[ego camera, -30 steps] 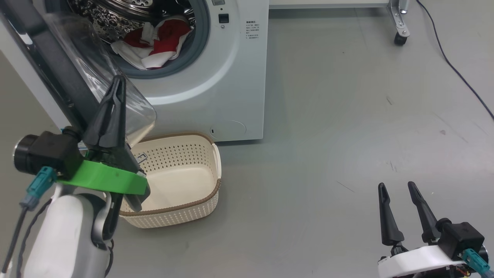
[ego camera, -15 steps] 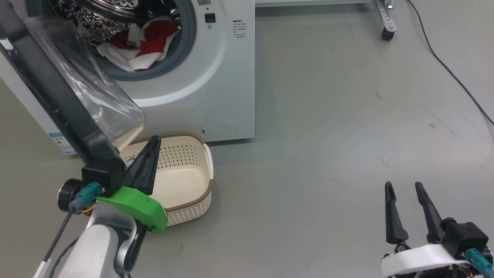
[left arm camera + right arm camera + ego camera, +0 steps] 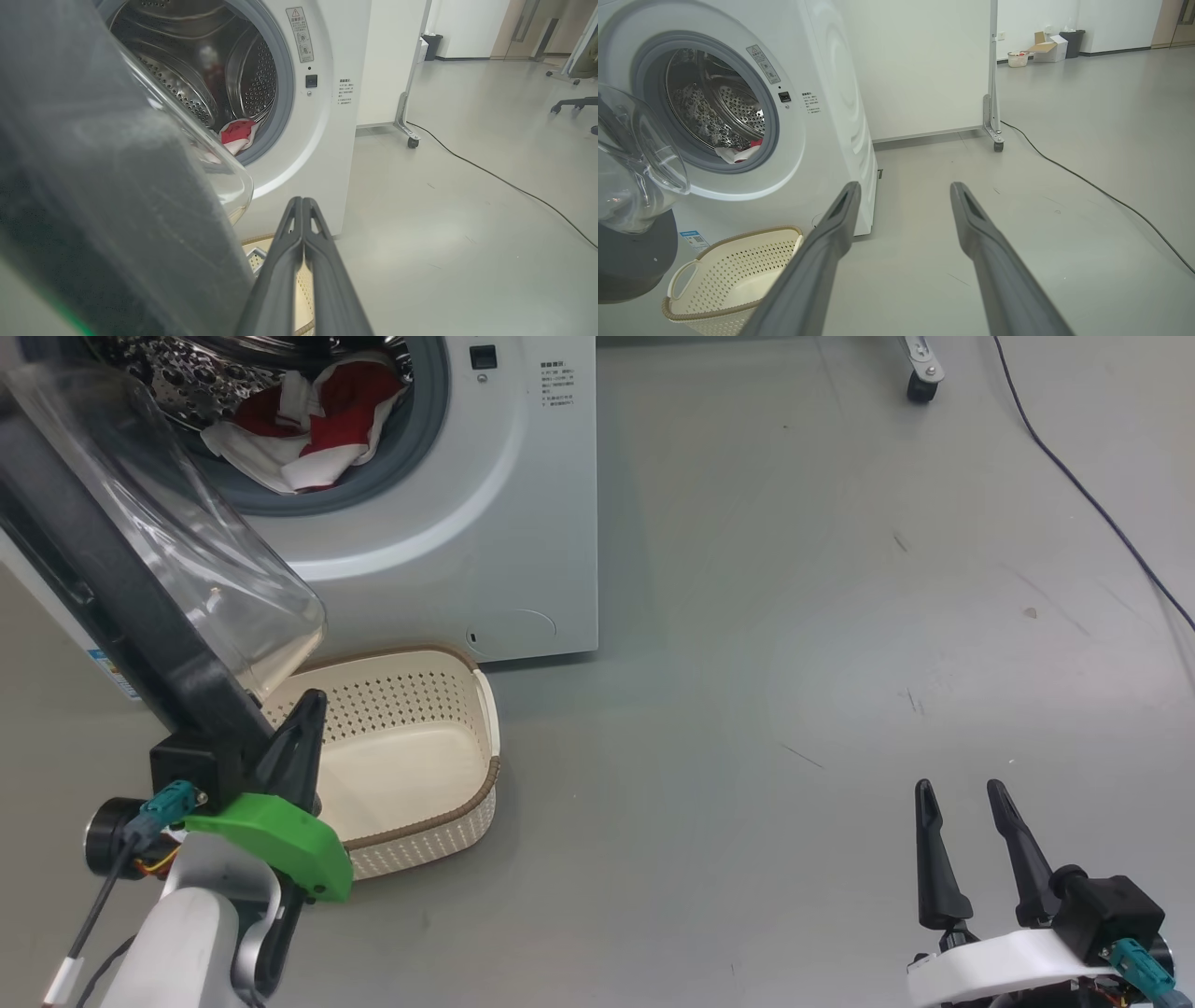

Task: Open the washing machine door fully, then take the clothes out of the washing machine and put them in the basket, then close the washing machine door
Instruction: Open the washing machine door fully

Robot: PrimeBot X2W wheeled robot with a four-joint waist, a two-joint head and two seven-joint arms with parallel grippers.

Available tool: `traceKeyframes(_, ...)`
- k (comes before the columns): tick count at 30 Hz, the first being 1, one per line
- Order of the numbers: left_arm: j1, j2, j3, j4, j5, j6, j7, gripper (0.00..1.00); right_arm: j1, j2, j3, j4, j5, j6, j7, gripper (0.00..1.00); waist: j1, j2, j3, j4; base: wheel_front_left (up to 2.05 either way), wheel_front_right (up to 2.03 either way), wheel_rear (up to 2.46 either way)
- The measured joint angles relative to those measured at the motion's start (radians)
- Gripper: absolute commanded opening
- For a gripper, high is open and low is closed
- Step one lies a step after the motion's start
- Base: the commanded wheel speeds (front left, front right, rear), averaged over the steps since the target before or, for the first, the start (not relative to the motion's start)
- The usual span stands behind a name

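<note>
Washing machine door (image 3: 163,658) open, clothes (image 3: 317,420) in the steel drum (image 3: 159,373)
Left gripper (image 3: 303,719), 8 o'clock, fingers pinched together; right gripper (image 3: 957,789), 5 o'clock, spread. Perforated cream basket (image 3: 487,709), 8 o'clock; red-white clothes, 11 o'clock; sticker (image 3: 555,385) text unreadable.

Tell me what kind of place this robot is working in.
Likely a lab or office test space, not a home laundry: the washing machine stands on a grey floor beside a castor-mounted white panel, with a cable trailing past and office chair bases beyond.
</note>
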State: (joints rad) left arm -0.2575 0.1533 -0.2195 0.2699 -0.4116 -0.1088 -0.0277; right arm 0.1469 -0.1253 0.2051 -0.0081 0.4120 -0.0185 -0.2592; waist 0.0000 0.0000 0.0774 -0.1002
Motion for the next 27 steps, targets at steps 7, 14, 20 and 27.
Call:
traceKeyframes(7, -0.014, 0.003, 0.017, 0.037, 0.0, 0.008, -0.005, 0.0, 0.0, 0.007, -0.015, 0.007, 0.0, 0.0, 0.0, 1.0, 0.0, 0.0, 0.011, -0.01, 0.0, 0.0, 0.0)
traceKeyframes(14, -0.025, -0.002, 0.013, 0.071, 0.0, 0.008, -0.018, 0.0, 0.0, 0.016, -0.034, 0.015, 0.0, 0.003, 0.0, 1.0, 0.0, 0.0, 0.01, 0.003, 0.0, 0.0, 0.0)
traceKeyframes(20, -0.034, -0.013, 0.002, 0.088, 0.0, 0.008, -0.028, 0.0, 0.0, 0.019, -0.042, 0.016, 0.0, 0.009, 0.0, 1.0, 0.0, 0.0, 0.005, 0.033, 0.0, 0.0, 0.0)
traceKeyframes(27, -0.05, -0.021, -0.004, 0.097, -0.002, 0.001, -0.049, 0.0, 0.0, 0.023, -0.044, 0.019, -0.003, 0.017, 0.0, 1.0, 0.0, 0.0, 0.006, 0.078, 0.0, 0.0, 0.0)
